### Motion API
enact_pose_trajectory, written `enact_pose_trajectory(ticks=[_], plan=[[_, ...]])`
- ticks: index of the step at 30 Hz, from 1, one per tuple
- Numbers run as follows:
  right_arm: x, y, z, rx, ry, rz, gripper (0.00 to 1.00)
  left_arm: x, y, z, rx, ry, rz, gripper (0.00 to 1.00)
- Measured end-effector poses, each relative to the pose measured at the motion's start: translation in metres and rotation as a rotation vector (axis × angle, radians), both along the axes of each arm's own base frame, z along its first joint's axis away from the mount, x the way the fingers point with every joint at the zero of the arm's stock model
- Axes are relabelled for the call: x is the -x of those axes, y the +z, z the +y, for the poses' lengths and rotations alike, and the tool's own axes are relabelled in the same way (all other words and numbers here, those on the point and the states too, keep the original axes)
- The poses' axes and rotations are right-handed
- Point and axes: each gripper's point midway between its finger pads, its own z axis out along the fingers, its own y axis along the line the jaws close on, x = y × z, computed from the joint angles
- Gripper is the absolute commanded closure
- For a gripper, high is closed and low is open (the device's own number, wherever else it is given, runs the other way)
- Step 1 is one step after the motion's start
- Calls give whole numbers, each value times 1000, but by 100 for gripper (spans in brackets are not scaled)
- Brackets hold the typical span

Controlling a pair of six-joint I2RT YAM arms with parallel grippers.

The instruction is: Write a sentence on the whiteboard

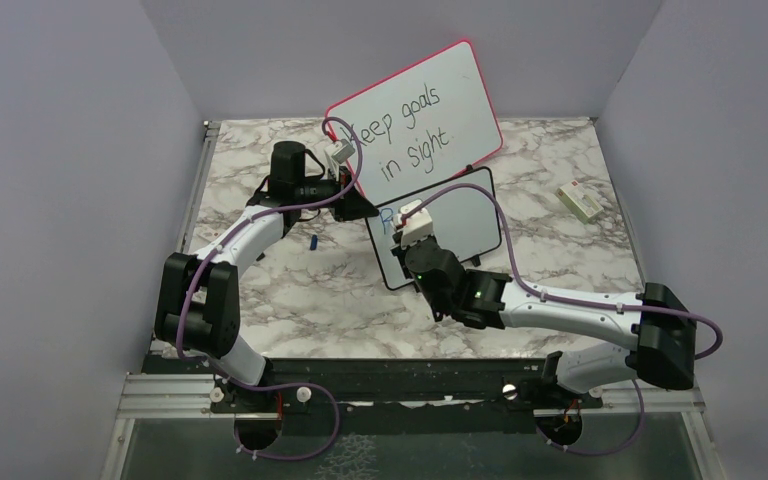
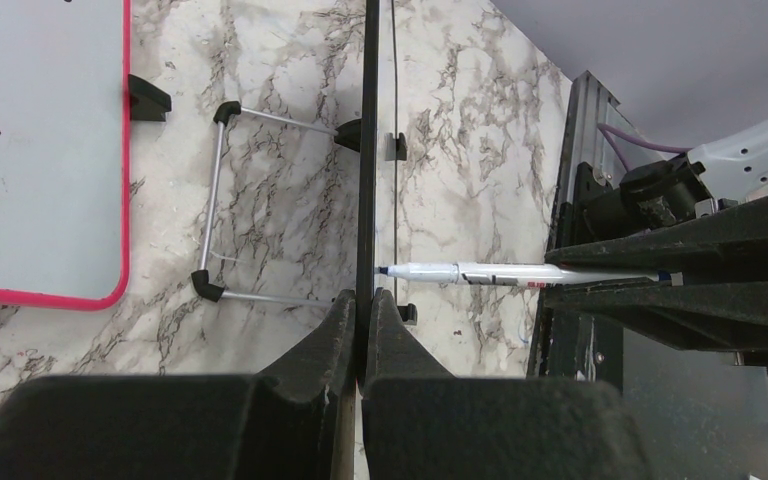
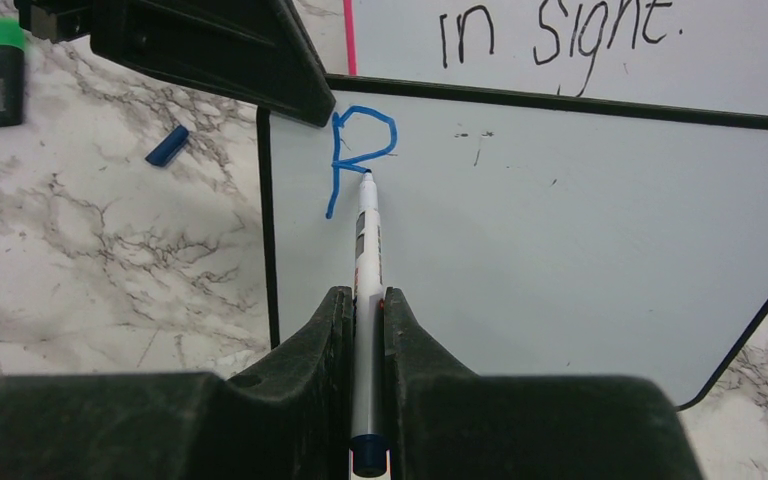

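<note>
The small black-framed whiteboard (image 1: 465,225) stands tilted at mid table, and the left wrist view shows it edge-on (image 2: 368,150). My left gripper (image 1: 358,204) is shut on its upper left edge (image 2: 362,300). My right gripper (image 1: 412,238) is shut on a white marker (image 3: 368,240) with a blue tip, held in front of the board (image 3: 560,250). The tip touches the board just under a blue letter shaped like an R or a half-made B (image 3: 360,145). That is the only blue writing. The marker also shows in the left wrist view (image 2: 480,272).
The pink-framed board (image 1: 415,120) with black "Keep goals in sight." leans behind, on a wire stand (image 2: 220,200). A blue marker cap (image 1: 313,241) lies left of the small board. A green highlighter (image 3: 4,70) lies further left. A small white box (image 1: 582,200) lies at the right.
</note>
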Motion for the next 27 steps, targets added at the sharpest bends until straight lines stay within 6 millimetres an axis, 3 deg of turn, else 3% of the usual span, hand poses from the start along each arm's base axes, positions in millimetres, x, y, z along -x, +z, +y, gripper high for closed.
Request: enact_pose_trajectory(ticks=[27], plan=[[6, -16, -15, 36, -19, 51, 100, 0, 0, 0, 1, -1, 1, 100]])
